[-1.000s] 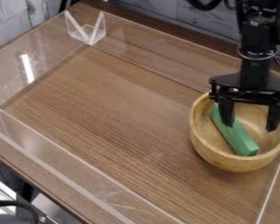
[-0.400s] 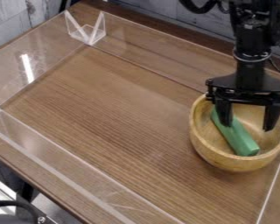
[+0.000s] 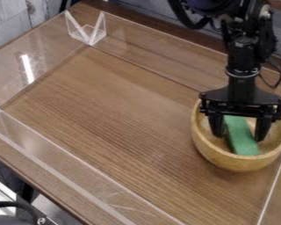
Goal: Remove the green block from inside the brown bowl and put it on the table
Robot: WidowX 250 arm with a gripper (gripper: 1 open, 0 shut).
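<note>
The black claw (image 3: 238, 126) points straight down with its jaws spread wide, holding nothing. Its two dark fingers (image 3: 212, 123) reach below the rim into the brown bowl (image 3: 206, 143), one on each side of the green block (image 3: 244, 141), which shows between them. Whether the fingertips touch the block or the bowl's floor cannot be told from this view.

The green block lies flat on the bottom of the bowl, running slantwise from under the claw toward the bowl's near right side. The bowl is round, light tan, with a thick rim, and it sits on the table (image 3: 108, 114) near the right edge.

Above the claw rises the black arm (image 3: 244, 53), upright, with cables looping at the top of the picture.

The table is brown wood grain with darker streaks. Low clear plastic walls (image 3: 38, 167) border it, and a folded clear bracket (image 3: 87, 28) stands at the far left corner. No brand, label or writing can be read anywhere.
</note>
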